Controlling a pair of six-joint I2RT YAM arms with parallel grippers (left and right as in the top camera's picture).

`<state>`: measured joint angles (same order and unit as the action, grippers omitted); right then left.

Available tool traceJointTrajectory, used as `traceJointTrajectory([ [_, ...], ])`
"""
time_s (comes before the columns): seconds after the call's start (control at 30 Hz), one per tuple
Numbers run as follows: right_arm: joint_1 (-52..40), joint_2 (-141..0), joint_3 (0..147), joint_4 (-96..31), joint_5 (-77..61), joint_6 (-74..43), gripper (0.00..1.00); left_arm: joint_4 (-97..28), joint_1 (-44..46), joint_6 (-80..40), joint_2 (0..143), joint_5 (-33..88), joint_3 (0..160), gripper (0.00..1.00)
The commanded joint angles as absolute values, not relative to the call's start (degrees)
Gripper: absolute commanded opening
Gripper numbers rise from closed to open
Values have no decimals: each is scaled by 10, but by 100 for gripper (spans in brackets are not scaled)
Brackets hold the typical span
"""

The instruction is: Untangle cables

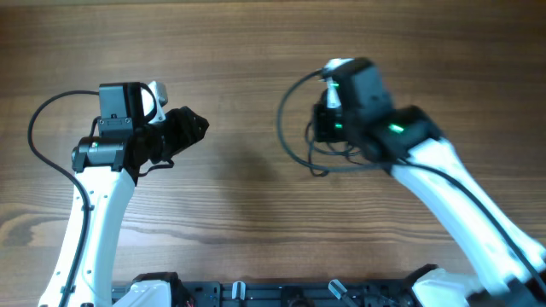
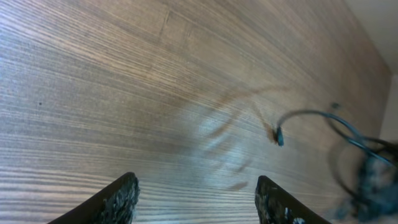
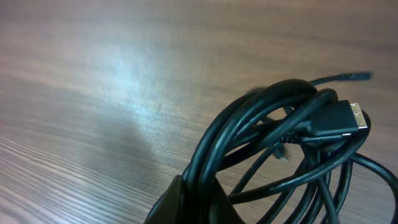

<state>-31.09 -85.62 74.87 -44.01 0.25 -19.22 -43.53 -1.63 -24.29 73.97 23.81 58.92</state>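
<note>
Overhead view shows both arms over the wooden table [image 1: 256,51]. The left gripper [image 1: 193,128] points toward the right gripper [image 1: 326,128], well apart from it, with bare wood between them. The right arm's own cable forms a loose black loop around the right gripper, bulging toward the left arm's side.

Only the right wrist view shows the grip itself. The right gripper [image 3: 189,202] is pressed together on the cables [image 3: 261,124], with several strands bunched just above its tips and a silvery plug [image 3: 356,118] on top of the bunch.

Left wrist view shows the left gripper [image 2: 196,196] with its fingers [image 2: 121,199] spread and nothing between them. The cables [image 2: 348,134] lie ahead and to its right, and one loose end [image 2: 279,135] reaches nearest, apart from the tips. The table's edge runs beyond the cables at the upper right corner, and open wood lies ahead of the left gripper.
</note>
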Motion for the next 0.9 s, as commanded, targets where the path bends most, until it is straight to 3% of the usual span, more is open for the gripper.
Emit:
traceJointTrajectory([
  [0.0,-354,-954,759,-411,-1,-187,4,-445,-17,-244,729,235,603,63],
  [0.07,-375,-1000,759,-389,-22,-197,5,-448,-17,-244,730,235,603,63],
  [0.13,-394,-1030,759,-368,-55,-196,12,-448,-17,-244,731,235,603,63],
  [0.17,-406,-1041,759,-356,-87,-192,29,-448,-17,-244,731,235,603,63],
  [0.23,-409,-1040,761,-347,-126,-166,48,-448,-17,-244,732,235,603,63],
  [0.47,-375,-999,792,-351,-231,-151,89,-448,-17,-244,740,235,603,63],
  [0.53,-352,-978,795,-356,-229,-161,94,-448,-13,-244,745,238,603,63],
  [0.87,-242,-932,795,-421,-208,-179,94,-420,98,-241,842,237,602,58],
])
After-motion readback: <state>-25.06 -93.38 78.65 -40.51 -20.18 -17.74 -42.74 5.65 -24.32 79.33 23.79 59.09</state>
